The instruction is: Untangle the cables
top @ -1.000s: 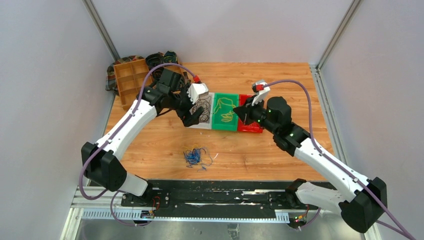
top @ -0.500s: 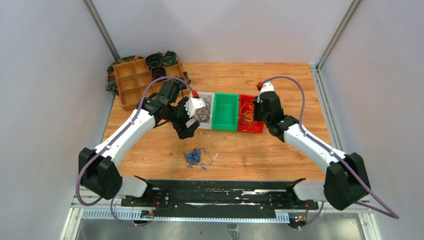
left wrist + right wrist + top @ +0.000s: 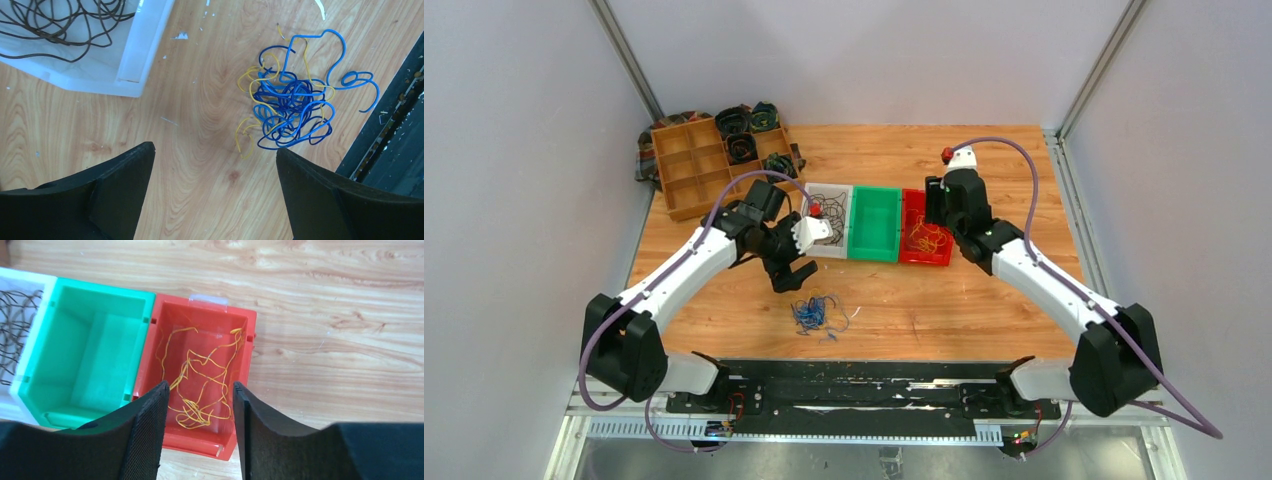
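Top external: mounted high behind the arm bases, aimed down and forward. Far and wide, taking in the whole table (image 3: 984,290).

Left wrist: close to the tabletop, aimed steeply down between the left gripper (image 3: 214,148) fingers at the lower corners. White bin (image 3: 145,55) at upper left, blue-and-yellow tangle (image 3: 290,105) at right.

Right wrist: set higher, aimed down between the right gripper (image 3: 200,384) fingers. Red bin (image 3: 175,302) at centre, green bin (image 3: 100,287) at left.

Overlap: white bin seen in all three views, tangle in top and left wrist, red and green bins in top and right wrist.

A lab test cell: grey panel walls (image 3: 514,150), aluminium posts (image 3: 629,60), wooden table (image 3: 944,300).
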Controlling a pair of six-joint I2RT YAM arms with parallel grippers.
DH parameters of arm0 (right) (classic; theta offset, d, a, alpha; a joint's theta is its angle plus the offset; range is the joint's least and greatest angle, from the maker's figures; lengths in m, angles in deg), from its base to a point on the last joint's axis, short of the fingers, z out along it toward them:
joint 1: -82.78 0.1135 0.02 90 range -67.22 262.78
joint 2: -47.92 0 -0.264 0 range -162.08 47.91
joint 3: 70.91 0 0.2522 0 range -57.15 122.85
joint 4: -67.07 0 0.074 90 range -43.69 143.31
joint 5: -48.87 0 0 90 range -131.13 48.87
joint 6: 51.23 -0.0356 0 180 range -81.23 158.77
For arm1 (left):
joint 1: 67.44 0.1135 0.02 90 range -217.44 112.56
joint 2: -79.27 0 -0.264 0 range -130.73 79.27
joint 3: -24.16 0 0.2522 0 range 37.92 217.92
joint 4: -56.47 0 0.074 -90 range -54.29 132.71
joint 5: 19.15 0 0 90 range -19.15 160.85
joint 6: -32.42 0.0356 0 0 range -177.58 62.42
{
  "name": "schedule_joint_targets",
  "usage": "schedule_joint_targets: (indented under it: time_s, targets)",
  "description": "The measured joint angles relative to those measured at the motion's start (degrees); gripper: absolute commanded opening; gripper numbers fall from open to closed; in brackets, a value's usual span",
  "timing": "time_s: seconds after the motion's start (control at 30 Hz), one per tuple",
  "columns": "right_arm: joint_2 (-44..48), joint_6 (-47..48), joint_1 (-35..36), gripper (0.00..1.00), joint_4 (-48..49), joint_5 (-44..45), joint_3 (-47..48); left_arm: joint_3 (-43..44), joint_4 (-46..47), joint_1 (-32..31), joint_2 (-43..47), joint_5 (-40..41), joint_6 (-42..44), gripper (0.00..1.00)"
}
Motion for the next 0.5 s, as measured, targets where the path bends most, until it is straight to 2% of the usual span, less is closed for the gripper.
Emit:
schedule_joint_targets:
  time_s: [0.13,0.33,0.5]
  targets:
    - [4.6,0.2,2.6,0.52,1.9,-0.5,-1.8,-1.5,1.0,0.0,-0.8,-1.5,-0.3,0.9]
    - [11.1,-0.5,7.9,0.5,4.5,-0.7,-9.1,-2.7,4.5,0.0,-5.5,-8.2,-5.8,0.84]
    - [14.6,-3.3,8.4,0.5,4.4,-0.3,-15.0,-2.8,7.1,-0.1,-9.9,-9.4,-9.6,0.76]
